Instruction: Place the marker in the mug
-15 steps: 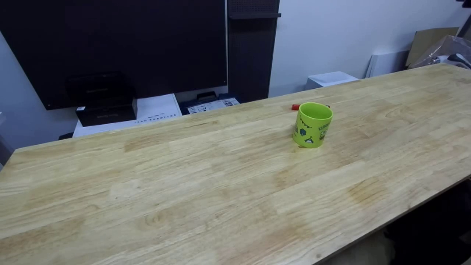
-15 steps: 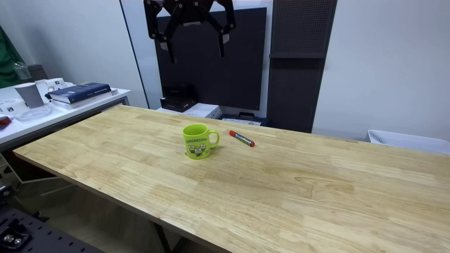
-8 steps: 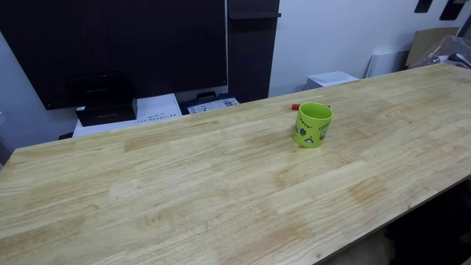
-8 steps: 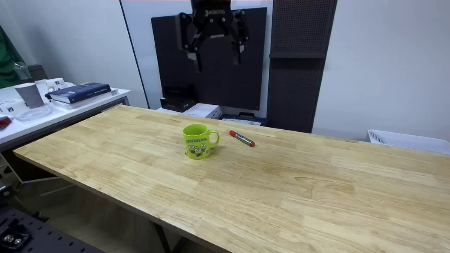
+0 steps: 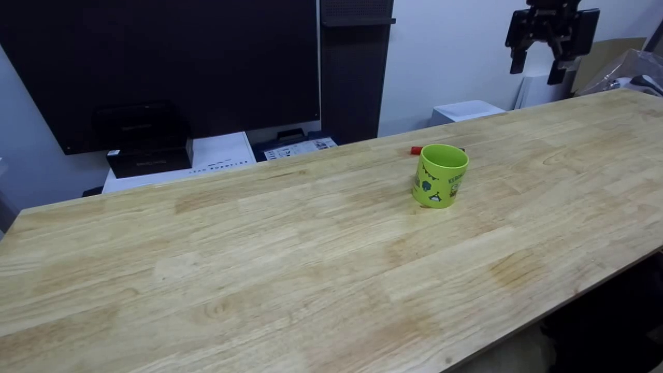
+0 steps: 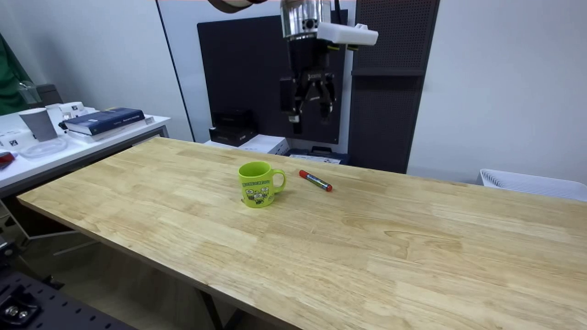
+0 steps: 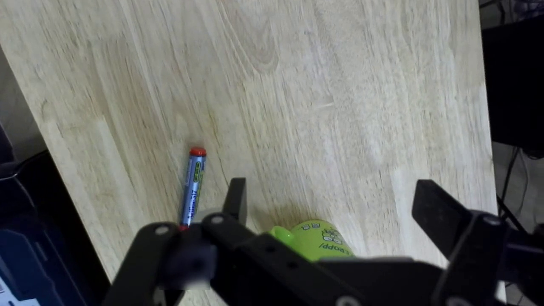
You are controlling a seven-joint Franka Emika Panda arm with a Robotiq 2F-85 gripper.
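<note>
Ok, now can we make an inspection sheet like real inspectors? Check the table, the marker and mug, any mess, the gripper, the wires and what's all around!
Surface: light wooden table, with some darker patches in the grain.
Job's things: green mug stands upright; red-ended marker lies on the table apart from it, not in it yet.
Clutter: blue book and grey cup on a white side table.
Gripper: open, up in the air, holding nothing.
Cables: what looks like a black cable beside the robot arm.
Surroundings: dark board and pale wall.
</note>
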